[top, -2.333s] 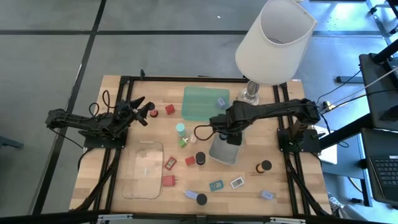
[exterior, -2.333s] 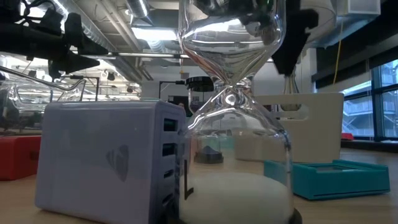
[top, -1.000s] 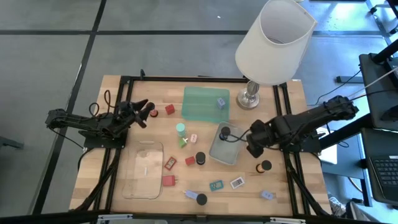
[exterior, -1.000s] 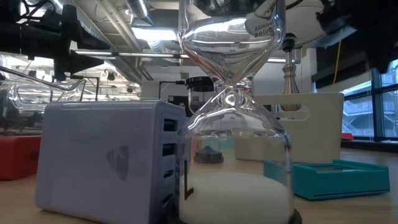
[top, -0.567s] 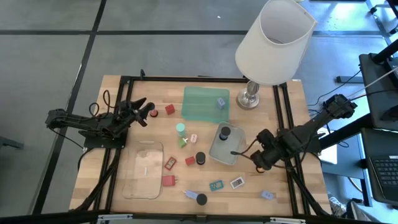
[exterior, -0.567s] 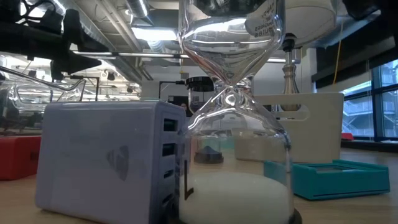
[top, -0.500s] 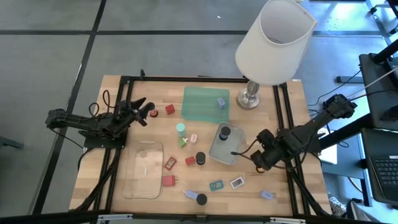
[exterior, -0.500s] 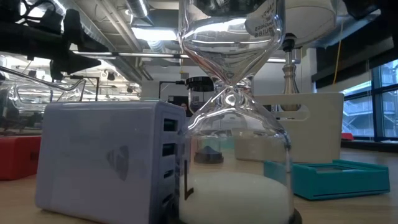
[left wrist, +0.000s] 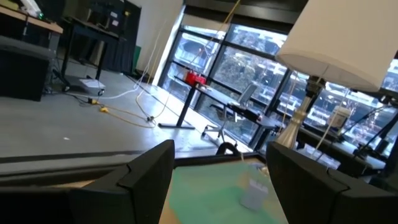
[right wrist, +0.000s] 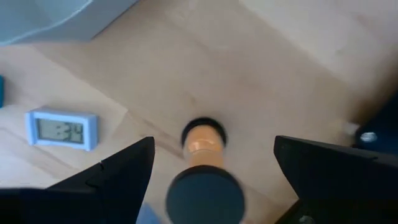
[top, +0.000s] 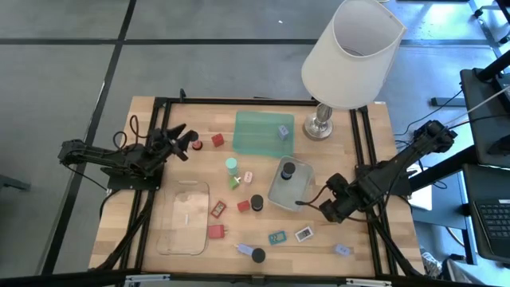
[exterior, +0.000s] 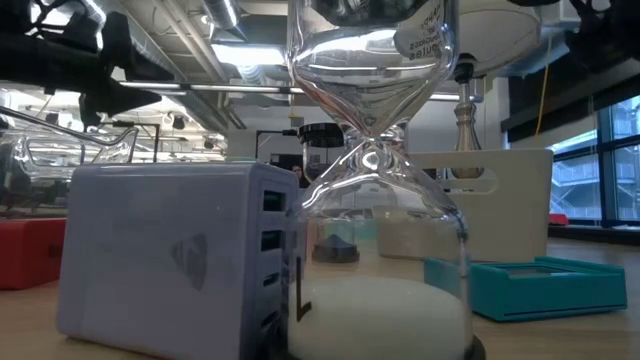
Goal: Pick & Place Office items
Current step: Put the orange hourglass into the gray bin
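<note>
Our right gripper (right wrist: 208, 171) hangs with its fingers spread wide and nothing between them, right over the small orange hourglass with black caps (right wrist: 204, 168), which stands upright on bare wood just beside the grey tray (top: 280, 194), on the side away from the left arm. We read this as the next pick. It looks light and top-heavy, so a nudge would likely tip it; the caps look smooth and hard, and the narrow middle is probably glass, so we'd rather not squeeze there. We'd close across the top cap, where the round rim gives both pads something firm, and lift straight up. A little clock (right wrist: 61, 130) lies near it, closer to the tray. Our left gripper (top: 178, 141), also open, waits well away from the tray.
</note>
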